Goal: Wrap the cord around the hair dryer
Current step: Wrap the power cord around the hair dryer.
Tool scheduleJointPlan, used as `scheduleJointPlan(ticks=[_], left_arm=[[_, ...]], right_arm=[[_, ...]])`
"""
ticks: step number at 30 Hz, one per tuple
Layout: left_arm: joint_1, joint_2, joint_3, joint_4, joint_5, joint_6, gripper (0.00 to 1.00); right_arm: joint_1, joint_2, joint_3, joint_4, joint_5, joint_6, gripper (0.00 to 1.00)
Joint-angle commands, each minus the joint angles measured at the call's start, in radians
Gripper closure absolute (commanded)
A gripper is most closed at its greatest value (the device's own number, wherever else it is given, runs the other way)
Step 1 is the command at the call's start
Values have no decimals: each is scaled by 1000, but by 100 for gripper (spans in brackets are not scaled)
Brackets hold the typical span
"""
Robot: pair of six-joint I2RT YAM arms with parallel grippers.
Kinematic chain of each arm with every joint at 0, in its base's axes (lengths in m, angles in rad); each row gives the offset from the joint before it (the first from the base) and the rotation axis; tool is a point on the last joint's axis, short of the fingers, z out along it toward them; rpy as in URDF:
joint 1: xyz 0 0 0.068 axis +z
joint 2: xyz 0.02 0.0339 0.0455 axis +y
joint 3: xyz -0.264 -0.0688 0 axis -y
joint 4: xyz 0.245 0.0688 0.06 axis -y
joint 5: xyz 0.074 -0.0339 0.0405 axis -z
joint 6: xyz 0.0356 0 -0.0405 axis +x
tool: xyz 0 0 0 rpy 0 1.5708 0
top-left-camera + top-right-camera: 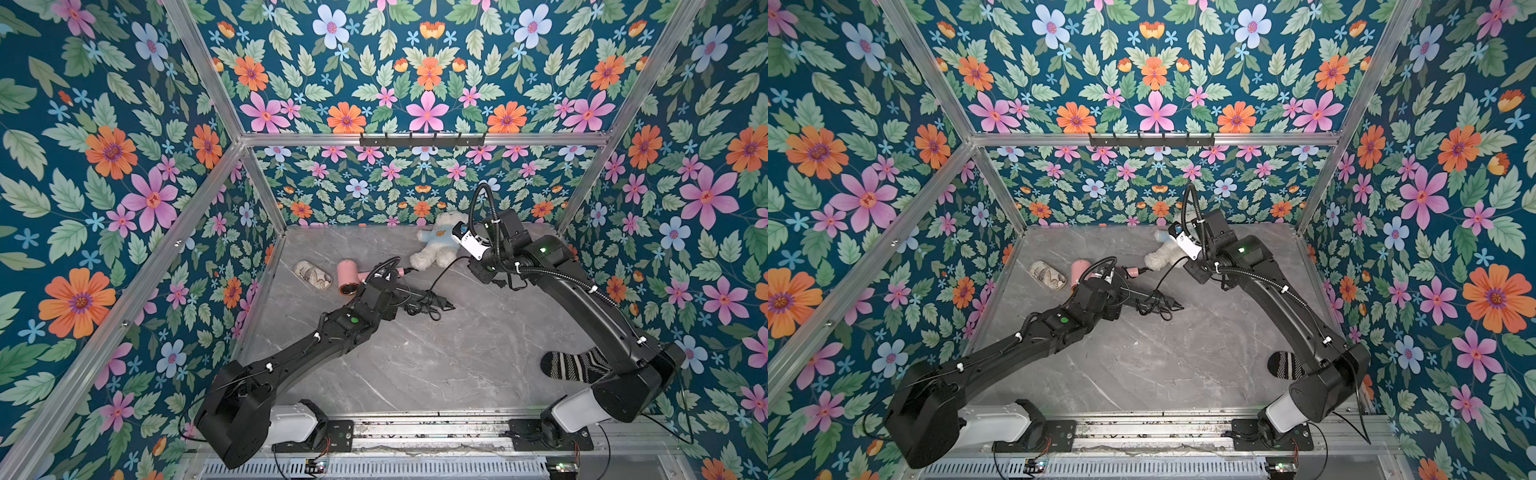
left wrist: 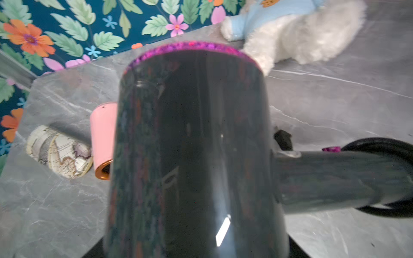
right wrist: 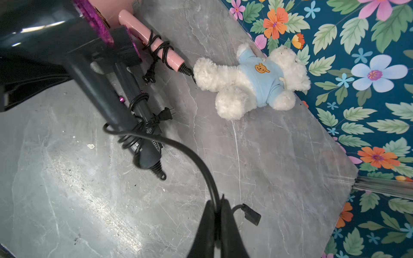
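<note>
My left gripper (image 1: 390,291) is shut on the black hair dryer (image 2: 190,145), whose glossy barrel fills the left wrist view and hides the fingers. Its handle (image 3: 125,107) points toward the middle of the table, with several turns of black cord wound near its end and a plug (image 3: 166,114) beside them. A free length of the cord (image 3: 190,152) arcs from the handle to my right gripper (image 3: 218,207), which is shut on it high above the table. Beside those fingers a small black tab (image 3: 252,214) sticks out. In a top view the cord (image 1: 446,268) runs between both grippers.
A pink hair dryer (image 1: 347,281) with its own cord wound on lies just behind the black one. Left of it lies a map-print pouch (image 1: 312,275). At the back lies a white teddy bear (image 1: 436,245). A striped sock (image 1: 573,365) lies under the right arm.
</note>
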Motion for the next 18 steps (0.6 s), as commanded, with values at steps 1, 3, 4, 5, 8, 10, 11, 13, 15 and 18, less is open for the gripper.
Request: scheduleJointPlan(ticks=[1, 3, 4, 5, 8, 10, 11, 13, 15, 18], left_arm=[[-3, -20, -3, -40, 247, 81, 100], [-7, -19, 3, -65, 350, 92, 100], [-8, -27, -2, -58, 403, 96, 100], [-9, -43, -14, -33, 463, 99, 100], [-8, -114, -55, 52, 552, 89, 100], [-8, -157, -67, 84, 543, 72, 100], [-8, -178, -72, 99, 540, 66, 100], [-7, -213, -87, 144, 567, 47, 100], [-7, -241, -101, 213, 597, 9, 100], [-5, -257, -97, 284, 558, -71, 100]], right_arm=[[-28, 44, 28, 29, -67, -1, 100], [-35, 85, 44, 6, -66, 8, 100], [-40, 93, 39, 13, -78, 12, 100], [-52, 100, 27, 24, -109, 20, 100], [-101, 104, -19, 73, -222, 57, 100], [-123, 103, -44, 91, -268, 87, 100], [-131, 102, -58, 97, -282, 96, 100], [-138, 95, -93, 119, -319, 111, 100], [-151, 85, -147, 162, -368, 136, 100], [-160, 70, -233, 244, -405, 190, 100]])
